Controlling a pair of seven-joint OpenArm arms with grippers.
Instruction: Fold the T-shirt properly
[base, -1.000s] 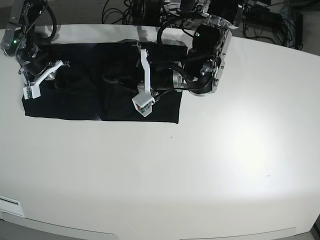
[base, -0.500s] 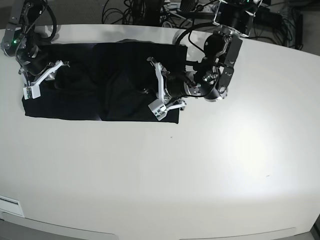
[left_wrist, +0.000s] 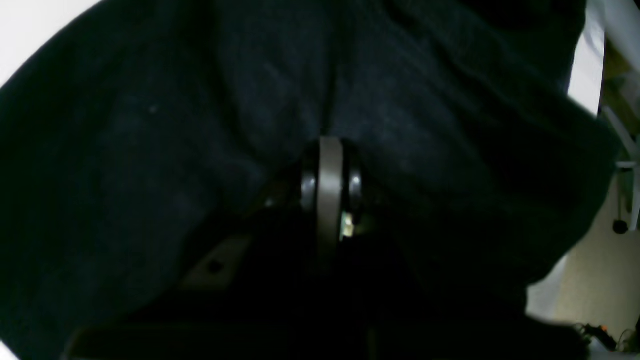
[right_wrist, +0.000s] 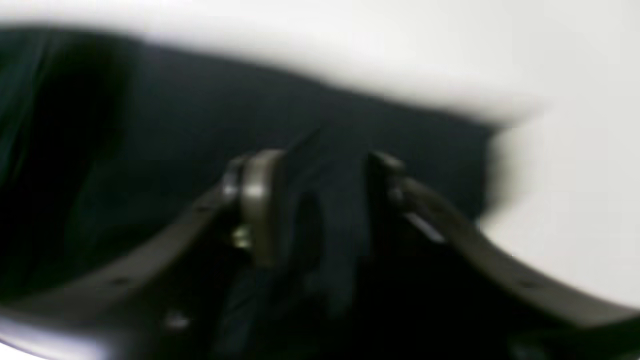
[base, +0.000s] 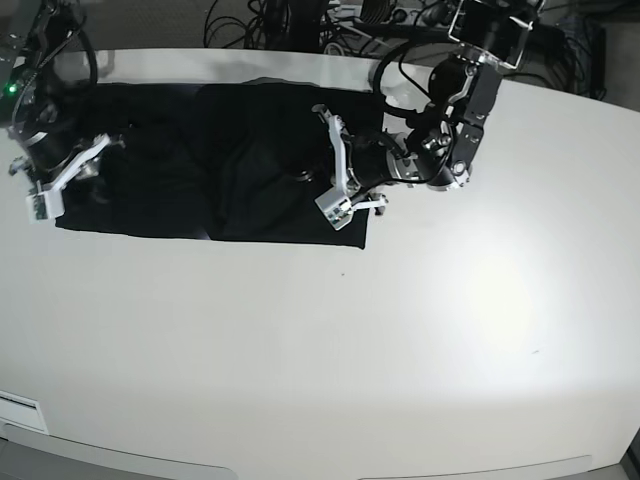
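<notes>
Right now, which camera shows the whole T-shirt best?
The base view: the T-shirt lies spread across the table, edges visible. Left wrist shows only dark folds close up; right wrist shows a blurry patch with one edge.

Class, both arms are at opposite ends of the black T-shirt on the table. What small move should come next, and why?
Probably the left gripper should draw its end along slightly while the right gripper moves clear. The left gripper looks shut on a pinch of the T-shirt, and the right gripper is partly open with no cloth between its fingers. The shirt lies flat on the table, so the left gripper can draw it along.
</notes>
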